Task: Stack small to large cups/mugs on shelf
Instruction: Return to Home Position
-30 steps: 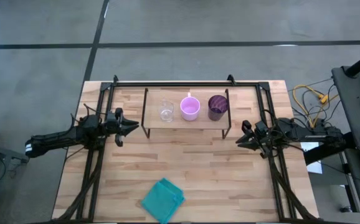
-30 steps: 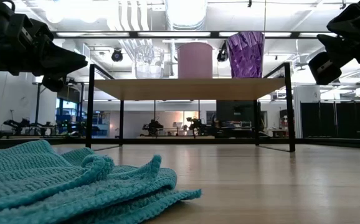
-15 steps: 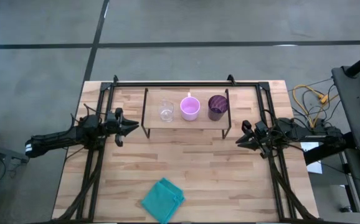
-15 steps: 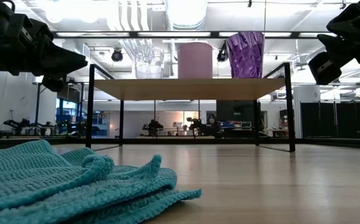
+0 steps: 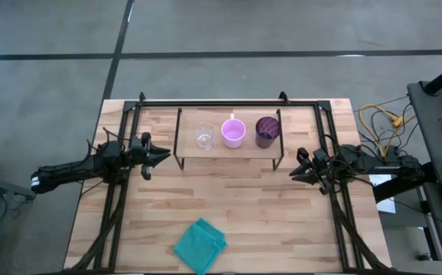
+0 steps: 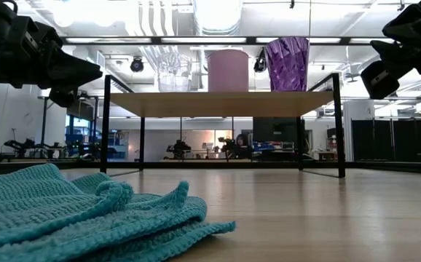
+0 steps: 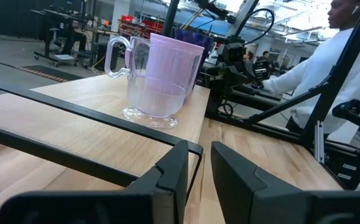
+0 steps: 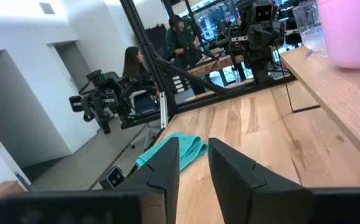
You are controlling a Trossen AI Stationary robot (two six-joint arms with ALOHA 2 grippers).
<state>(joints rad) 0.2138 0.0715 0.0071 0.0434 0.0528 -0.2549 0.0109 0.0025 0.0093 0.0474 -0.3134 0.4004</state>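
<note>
Three vessels stand in a row on the low wooden shelf [image 5: 225, 147]. They are the clear glass cup [image 5: 203, 136], the pink-lilac mug [image 5: 233, 134] and the dark purple tumbler [image 5: 266, 131], each resting on its base. The low view shows them on the plank: glass cup [image 6: 172, 73], mug [image 6: 228, 70], tumbler [image 6: 287, 64]. My left gripper [image 5: 162, 156] hovers left of the shelf, part open, pointing at it. The left wrist view has the glass cup [image 7: 144, 81] ahead of it. My right gripper [image 5: 293, 174] hovers right of the shelf, part open.
A crumpled teal cloth [image 5: 200, 245] lies near the table's near edge, large in the low view [image 6: 79, 215]. A black outer frame [image 5: 229, 102] surrounds the work area. Bare wood lies between shelf and cloth. A person in white [image 7: 329, 68] and others are in the room beyond.
</note>
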